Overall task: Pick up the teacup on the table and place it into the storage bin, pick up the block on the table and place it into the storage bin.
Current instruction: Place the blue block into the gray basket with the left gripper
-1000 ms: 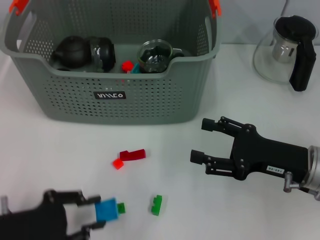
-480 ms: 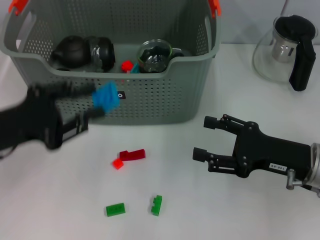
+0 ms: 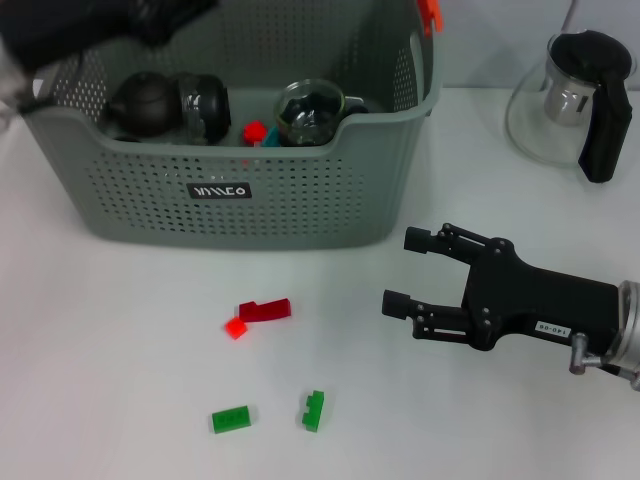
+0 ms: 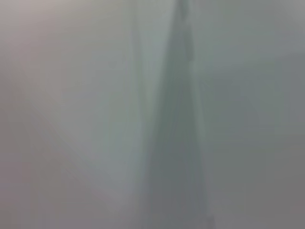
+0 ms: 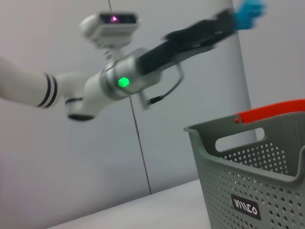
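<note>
Nearest on the surface: a flat green block and a notched green block, close but apart, both loose. A little farther in: a dark red block with a small orange-red piece just beside it, also untouched. To the right, at about the same depth: the right tool, low over the surface, spread wide, gripping nothing, idle. Beyond that: the storage bin, already holding a glass teacup, two dark round vessels and a red block. No teacup left out on the surface. Farthest right: a glass teapot, well apart from the bin. Gone from the near-left corner of the surface since a second ago: the blue block, now carried high, clenched in the left tool, as seen from the right wrist. In the head view, only a dark smear of the left arm over the bin's far left rim. Nothing legible from the left wrist. Judged from this: blue block airborne above or near the bin, release pending, and four small blocks waiting on the surface after that.
</note>
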Robot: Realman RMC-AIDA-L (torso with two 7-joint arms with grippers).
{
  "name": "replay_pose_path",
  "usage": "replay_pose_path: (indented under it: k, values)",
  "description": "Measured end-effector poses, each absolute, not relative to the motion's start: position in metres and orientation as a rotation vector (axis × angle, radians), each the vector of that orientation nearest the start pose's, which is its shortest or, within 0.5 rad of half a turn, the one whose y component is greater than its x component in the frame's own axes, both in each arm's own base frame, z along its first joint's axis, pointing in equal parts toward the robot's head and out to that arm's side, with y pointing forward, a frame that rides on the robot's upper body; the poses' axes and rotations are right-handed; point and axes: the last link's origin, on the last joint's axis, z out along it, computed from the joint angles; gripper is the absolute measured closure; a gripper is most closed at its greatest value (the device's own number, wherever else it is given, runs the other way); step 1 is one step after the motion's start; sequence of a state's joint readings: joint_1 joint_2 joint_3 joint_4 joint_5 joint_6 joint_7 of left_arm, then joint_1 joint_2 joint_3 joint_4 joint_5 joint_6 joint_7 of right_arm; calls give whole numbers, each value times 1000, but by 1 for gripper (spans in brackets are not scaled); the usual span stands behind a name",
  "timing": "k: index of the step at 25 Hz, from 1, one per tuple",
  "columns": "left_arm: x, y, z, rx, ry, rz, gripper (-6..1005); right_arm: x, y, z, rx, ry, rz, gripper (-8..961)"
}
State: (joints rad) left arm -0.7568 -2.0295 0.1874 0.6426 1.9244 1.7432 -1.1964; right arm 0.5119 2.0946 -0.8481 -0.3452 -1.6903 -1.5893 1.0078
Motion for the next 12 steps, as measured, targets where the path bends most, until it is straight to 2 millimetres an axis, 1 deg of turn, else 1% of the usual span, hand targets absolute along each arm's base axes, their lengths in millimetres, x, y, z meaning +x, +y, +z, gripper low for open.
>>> replay_pose_path:
  k: [1, 2, 3, 4, 6, 8, 11, 12]
  values:
    - [-193, 400, 91, -2359, -189, -1086, 513, 247, 294, -50, -2696, 444, 1048, 44]
    - [-189, 409, 91, -2354, -219, -1044, 509, 247, 294, -50, -2696, 444, 1050, 44]
    - [-185, 421, 91, -2359, -258, -965, 506, 247, 294, -50, -2695, 444, 1050, 44]
    - [-181, 430, 91, -2364, -284, -890, 503, 247, 294, -50, -2695, 444, 1050, 44]
    - [-175, 443, 89, -2370, -315, -753, 496, 246, 295, -50, -2695, 443, 1052, 44]
    - [-171, 453, 86, -2375, -312, -580, 489, 246, 295, -50, -2693, 442, 1053, 44]
    - [-171, 456, 76, -2401, -312, -376, 479, 246, 295, -50, -2693, 441, 1053, 44]
    - [-172, 457, 75, -2404, -317, -340, 476, 246, 296, -50, -2692, 441, 1053, 44]
